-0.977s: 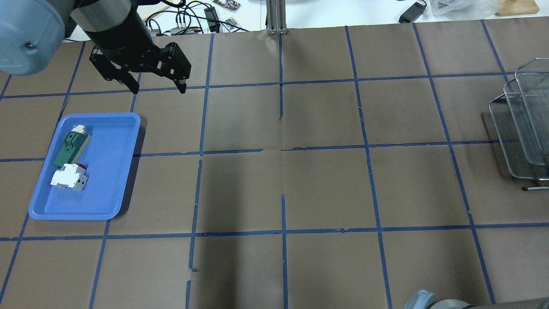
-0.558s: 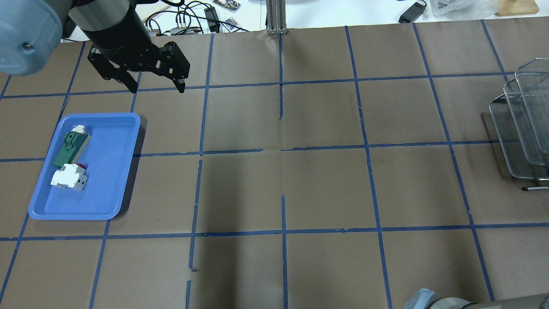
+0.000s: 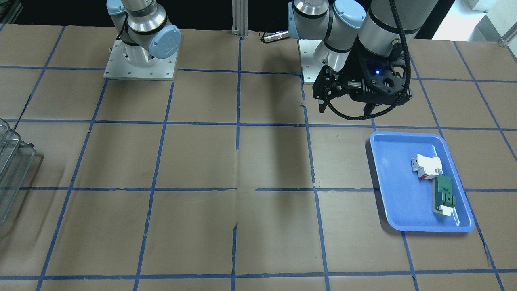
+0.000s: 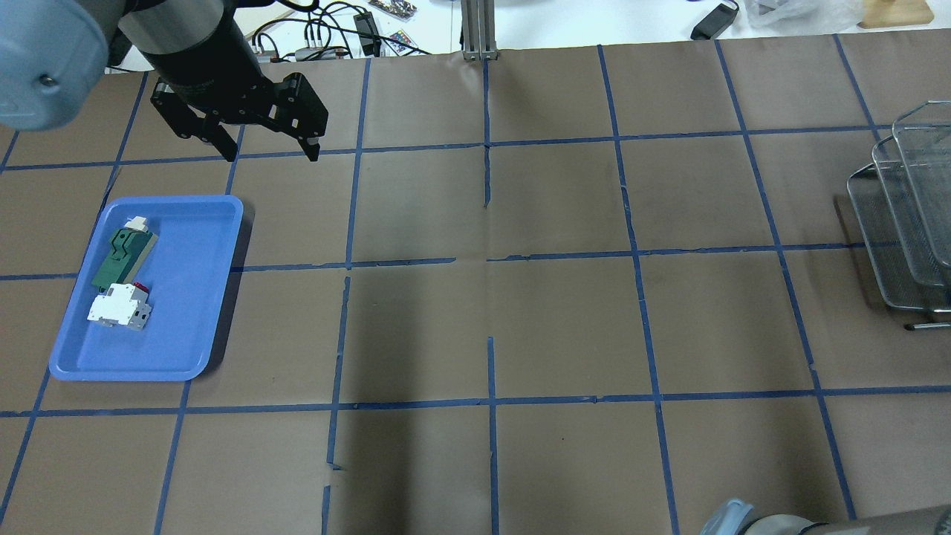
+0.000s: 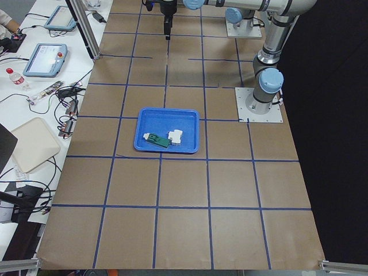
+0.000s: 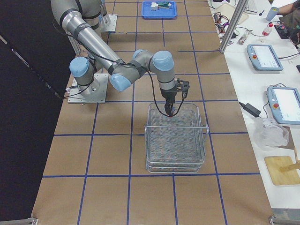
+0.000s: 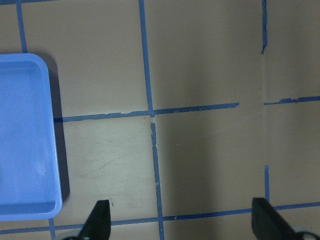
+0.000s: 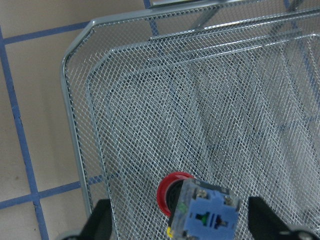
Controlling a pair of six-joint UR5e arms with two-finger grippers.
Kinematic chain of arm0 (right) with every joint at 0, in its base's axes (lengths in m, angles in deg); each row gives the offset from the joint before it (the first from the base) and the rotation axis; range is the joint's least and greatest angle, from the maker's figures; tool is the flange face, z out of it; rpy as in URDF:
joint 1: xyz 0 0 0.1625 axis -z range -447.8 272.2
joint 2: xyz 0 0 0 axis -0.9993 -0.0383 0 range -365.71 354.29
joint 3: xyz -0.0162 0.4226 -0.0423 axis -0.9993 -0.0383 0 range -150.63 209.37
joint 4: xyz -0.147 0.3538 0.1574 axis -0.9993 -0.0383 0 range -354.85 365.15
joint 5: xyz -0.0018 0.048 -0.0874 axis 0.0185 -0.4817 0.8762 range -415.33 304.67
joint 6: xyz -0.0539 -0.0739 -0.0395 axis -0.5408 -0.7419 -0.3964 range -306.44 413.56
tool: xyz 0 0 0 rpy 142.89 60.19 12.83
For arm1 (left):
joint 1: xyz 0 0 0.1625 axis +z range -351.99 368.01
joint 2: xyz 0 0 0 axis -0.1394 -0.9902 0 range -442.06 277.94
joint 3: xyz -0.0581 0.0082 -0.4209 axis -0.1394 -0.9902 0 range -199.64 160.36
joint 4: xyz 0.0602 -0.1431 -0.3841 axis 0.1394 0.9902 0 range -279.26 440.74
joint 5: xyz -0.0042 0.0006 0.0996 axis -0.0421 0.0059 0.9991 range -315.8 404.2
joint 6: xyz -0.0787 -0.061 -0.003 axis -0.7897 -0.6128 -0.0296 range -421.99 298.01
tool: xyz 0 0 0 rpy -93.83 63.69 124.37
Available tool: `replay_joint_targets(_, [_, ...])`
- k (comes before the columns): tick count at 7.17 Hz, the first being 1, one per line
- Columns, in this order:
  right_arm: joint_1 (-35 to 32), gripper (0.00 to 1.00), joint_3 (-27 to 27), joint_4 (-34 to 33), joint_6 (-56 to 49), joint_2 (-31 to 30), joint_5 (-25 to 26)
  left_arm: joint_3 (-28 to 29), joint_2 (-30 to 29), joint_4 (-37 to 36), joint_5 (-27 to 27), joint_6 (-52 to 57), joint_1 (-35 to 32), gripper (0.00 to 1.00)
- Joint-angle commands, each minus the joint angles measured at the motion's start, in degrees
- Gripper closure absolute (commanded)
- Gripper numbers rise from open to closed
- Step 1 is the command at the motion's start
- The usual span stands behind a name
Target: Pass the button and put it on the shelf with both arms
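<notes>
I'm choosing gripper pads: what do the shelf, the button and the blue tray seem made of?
The shelf: silvery metal, by its fine mesh and thin shiny rims. The button: probably plastic, with glossy red cap and translucent bluish base. The blue tray: likely moulded plastic, uniform colour, rounded corners, soft sheen.

Lab work cell — brown paper table [image 4: 565,327] with blue tape grid [image 4: 706,250].
White side bench [image 5: 17,109] holds tablets [image 5: 49,57], cables [image 5: 66,98], a bottle [image 5: 15,77]; aluminium post [image 4: 475,30] at table edge — black backdrop [image 5: 333,115] behind.
</notes>
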Motion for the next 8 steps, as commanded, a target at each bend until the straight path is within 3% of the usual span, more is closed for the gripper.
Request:
replay_joint_targets(1, [0.0, 0.0, -0.1, 2.0, 0.1, -1.4, 0.1, -0.1, 0.0, -0.1, 0.1, 0.1, 0.0, 0.0])
replay_joint_targets(4, [-5.1, 0.0, 0.1, 20.9, 1.4, -13.8, -0.2, 0.1, 0.0, -0.2, 0.0, 0.1, 0.0, 0.0])
replay_joint_targets(6, [-16.5, 0.0, 0.2, 29.3, 7.2, -16.7, -0.1, 0.1, 0.0, -0.2, 0.0, 0.1, 0.0, 0.0])
replay_joint_targets(8, [-27.7, 0.0, 0.7, 31.6, 11.2, -16.9, 0.0, 0.1, 0.1, -0.2, 0.0, 0.1, 0.0, 0.0])
